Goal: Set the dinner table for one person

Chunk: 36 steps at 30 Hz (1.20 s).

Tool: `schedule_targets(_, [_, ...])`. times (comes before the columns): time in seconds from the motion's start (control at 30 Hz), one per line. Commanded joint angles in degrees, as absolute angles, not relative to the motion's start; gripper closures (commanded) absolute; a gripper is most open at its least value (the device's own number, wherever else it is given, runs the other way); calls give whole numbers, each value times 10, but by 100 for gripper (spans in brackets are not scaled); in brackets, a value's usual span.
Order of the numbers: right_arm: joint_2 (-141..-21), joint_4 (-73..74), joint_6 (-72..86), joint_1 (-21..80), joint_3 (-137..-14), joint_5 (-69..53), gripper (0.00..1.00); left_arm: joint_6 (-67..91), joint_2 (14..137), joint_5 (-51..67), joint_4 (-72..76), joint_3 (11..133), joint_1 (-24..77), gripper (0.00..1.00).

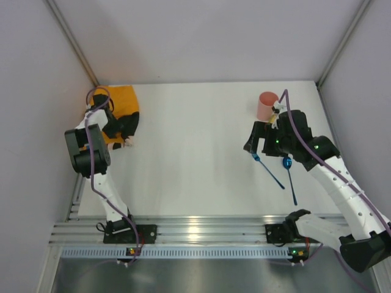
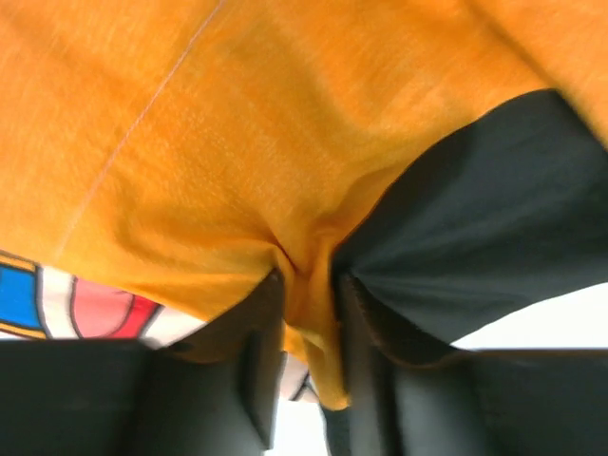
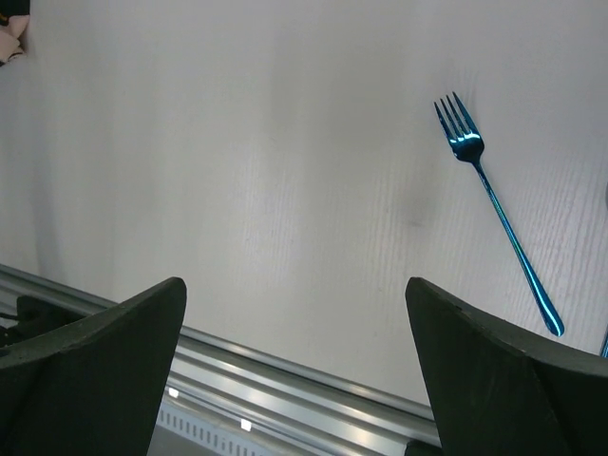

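Pinches a fold of the orange cloth [image 2: 237,123] tight in the left end effector [image 2: 306,323], at the far-left corner of the white counter [image 1: 195,134]. Holds the right end effector [image 3: 294,294] wide and empty over bare counter, near the blue fork [image 3: 494,204]. Best to drag low and slowly toward the middle, pinch firm, without bunching the fabric.

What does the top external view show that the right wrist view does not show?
Only the top view shows the cup and the left gripper on the orange cloth. Only the right wrist view shows the separate tines of the fork. Both show the fork, the white table and the metal rail.
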<state>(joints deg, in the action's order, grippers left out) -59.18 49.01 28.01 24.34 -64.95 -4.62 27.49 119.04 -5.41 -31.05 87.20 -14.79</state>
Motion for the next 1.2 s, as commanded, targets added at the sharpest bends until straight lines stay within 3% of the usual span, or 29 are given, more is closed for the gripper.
schedule_targets(0.0, [-585,484,274,246,-672,-46,0,262,1243,-25,-309,865,-135,69])
schedule_targets(0.03, [-583,483,275,246,-670,-42,0,257,1248,-25,-312,866,-128,83])
schedule_targets(0.1, [-573,484,275,246,-665,-36,0,245,1250,-35,-321,870,-106,100])
schedule_targets(0.27, [-550,483,280,246,-647,-25,0,215,1219,-63,-350,875,-24,100])
schedule_targets(0.37, [-536,483,278,247,-634,-11,0,200,1195,-90,-369,878,87,100])
schedule_targets(0.57, [-512,483,267,246,-621,-3,0,239,1119,-58,-360,808,184,100])
schedule_targets(0.67, [-508,480,265,246,-617,13,0,260,1085,-33,-368,781,214,51])
schedule_targets(0.7, [-515,476,264,246,-619,11,0,271,1073,-13,-369,774,222,3])
schedule_targets(0.9, [-598,425,271,254,-650,-65,0,340,956,-23,-420,806,232,1])
schedule_targets(1.0, [-662,393,285,275,-684,-83,0,353,902,-93,-460,820,221,2])
schedule_targets(1.17, [-800,381,280,367,-797,-79,0,328,835,-94,-456,708,95,2])
